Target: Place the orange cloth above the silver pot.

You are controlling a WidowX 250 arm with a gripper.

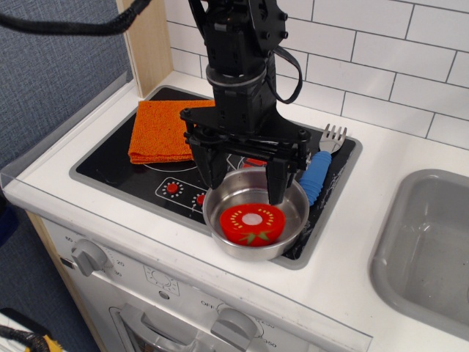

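Observation:
The orange cloth (163,130) lies flat on the back left of the black stovetop (110,165). The silver pot (297,210) stands at the stovetop's front right edge and holds a red tomato slice (251,222). My gripper (244,178) hangs open between them, just above the pot's back rim. Its two black fingers (209,170) are spread about as wide as the pot and hold nothing. The cloth is to the left of the gripper and apart from it.
A blue-handled fork (320,170) lies on the stovetop's right edge beside the pot. A grey sink basin (432,242) is set in the counter at the right. A white tiled wall runs behind. Oven knobs (89,257) are on the front panel.

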